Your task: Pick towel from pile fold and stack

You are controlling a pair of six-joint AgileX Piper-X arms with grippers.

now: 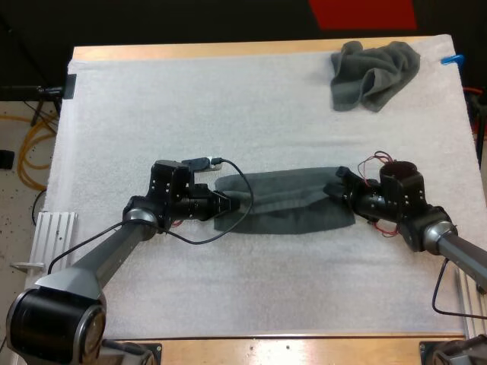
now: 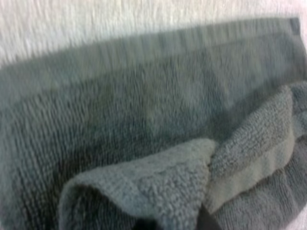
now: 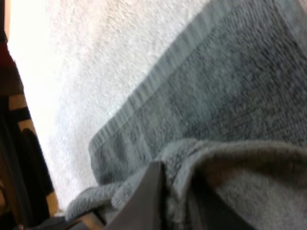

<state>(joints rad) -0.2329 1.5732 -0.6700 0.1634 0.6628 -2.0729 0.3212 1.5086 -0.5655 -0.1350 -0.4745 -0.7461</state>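
Though creased, centre towel [image 1: 285,207] lengthwise left-right.

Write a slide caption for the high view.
The left gripper and right gripper pinch opposite ends of the spread towel; crumpled towel lies beyond.

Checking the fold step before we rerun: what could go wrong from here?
1. The left gripper and right gripper each pinch only a small bunch at opposite ends of the middle towel; an end could slip out mid-fold.
2. That towel's near edge looks uneven, so the fold may land crooked.
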